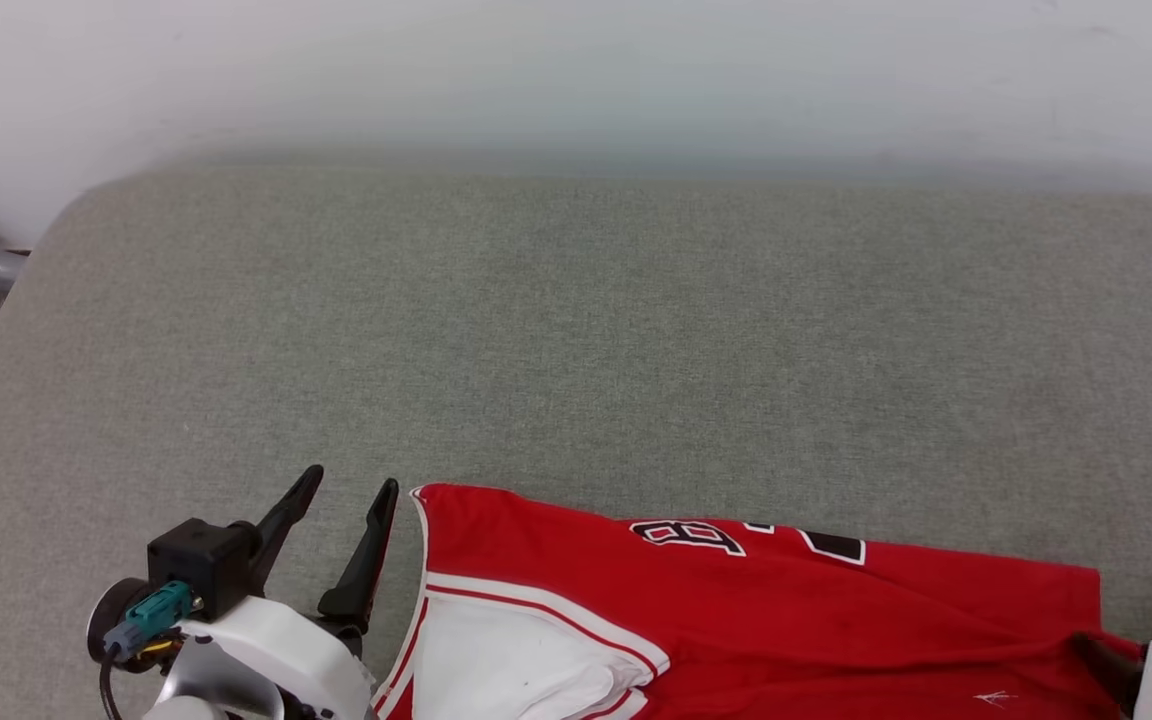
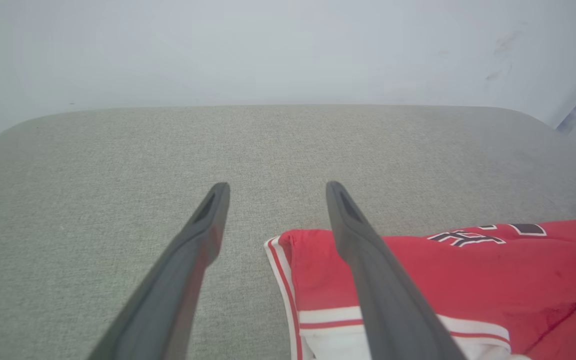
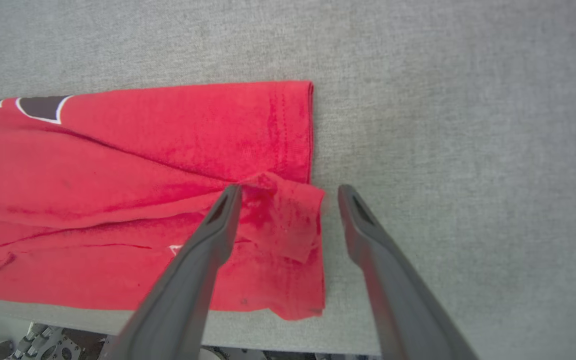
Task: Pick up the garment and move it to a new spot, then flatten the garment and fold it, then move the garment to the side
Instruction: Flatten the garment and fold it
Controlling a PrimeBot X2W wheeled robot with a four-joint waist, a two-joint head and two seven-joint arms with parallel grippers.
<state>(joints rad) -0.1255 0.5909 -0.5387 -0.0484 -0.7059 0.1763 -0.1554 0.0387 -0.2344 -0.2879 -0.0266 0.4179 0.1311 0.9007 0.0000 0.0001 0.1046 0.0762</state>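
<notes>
Shirt [image 1: 836, 620]: red jersey, laid sideways on the grey padded surface [image 1: 576, 330], at the 6 o'clock edge of the head view, its lower part running out of the picture from 6 to 5 o'clock. White sleeve [image 1: 506, 650] with red-and-white striped trim at the shirt's 9 o'clock end, stitched hem [image 3: 298, 135] at its 3 o'clock end, and black white-outlined print [image 1: 696, 535] cut off along its straight 12 o'clock edge. Cloth mostly flat with long creases running end to end; one hem corner [image 3: 288, 220] rumpled and turned up.
</notes>
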